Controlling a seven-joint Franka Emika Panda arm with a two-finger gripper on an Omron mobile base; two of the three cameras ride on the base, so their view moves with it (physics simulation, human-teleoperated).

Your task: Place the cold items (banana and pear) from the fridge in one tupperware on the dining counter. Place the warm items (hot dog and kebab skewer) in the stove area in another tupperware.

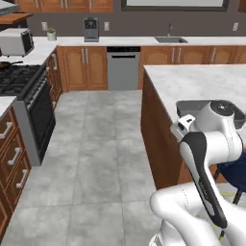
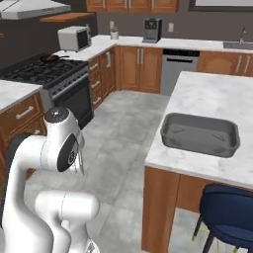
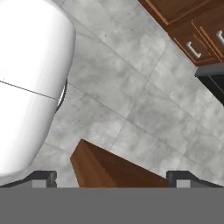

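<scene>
The dining counter (image 2: pixel 217 94) (image 1: pixel 202 81) is a white marble island on a brown wooden base. Near its front corner sits the another tupperware (image 2: pixel 200 133) (image 1: pixel 185 106), a deep dark grey tray with raised marks in its bottom and nothing in it. My gripper (image 3: pixel 111 178) is open, and nothing lies between its fingertips (image 3: pixel 43 177). It points down at the grey tiled floor and a brown corner of the island base. My arm is folded close to the base. The banana, pear, hot dog, kebab skewer, fridge and the other tupperware are out of view.
A black stove (image 1: pixel 19 79) (image 2: pixel 44 71) with a dark pan (image 2: pixel 49 58) stands on the left. A microwave (image 1: pixel 15 42) sits beyond it. A blue chair (image 2: pixel 227 207) stands at the island's near side. Open tiled floor (image 1: pixel 91 153) lies between stove and island.
</scene>
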